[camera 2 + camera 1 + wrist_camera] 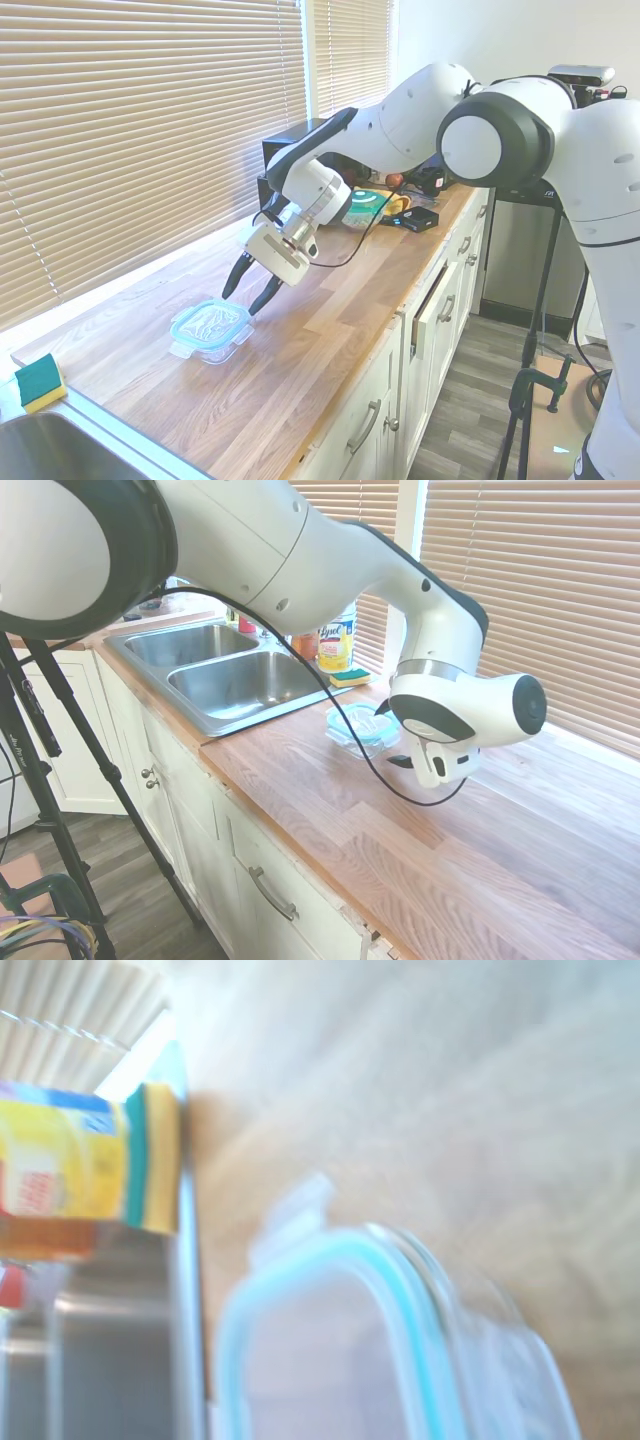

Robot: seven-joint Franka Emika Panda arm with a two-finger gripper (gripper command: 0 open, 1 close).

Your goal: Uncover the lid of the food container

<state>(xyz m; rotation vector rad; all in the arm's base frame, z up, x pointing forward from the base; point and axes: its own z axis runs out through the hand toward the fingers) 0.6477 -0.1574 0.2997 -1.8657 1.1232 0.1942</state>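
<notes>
A small clear glass food container (212, 342) sits on the wooden counter, with its teal-rimmed lid (208, 323) lying on top. In the first exterior view the lid (355, 724) shows partly behind the white arm. My gripper (252, 286) hangs just above the container's far right end, fingers spread and open, with nothing between them. Up close and blurred in the wrist view are the lid (330, 1350) and the container's glass wall (500, 1360).
A double steel sink (225, 675) lies left of the container. A yellow-green sponge (349, 676) and a Lysol wipes tub (337, 640) stand behind the sink. Window blinds (130, 130) run along the counter's back. Dark items (420, 215) sit at the counter's far end.
</notes>
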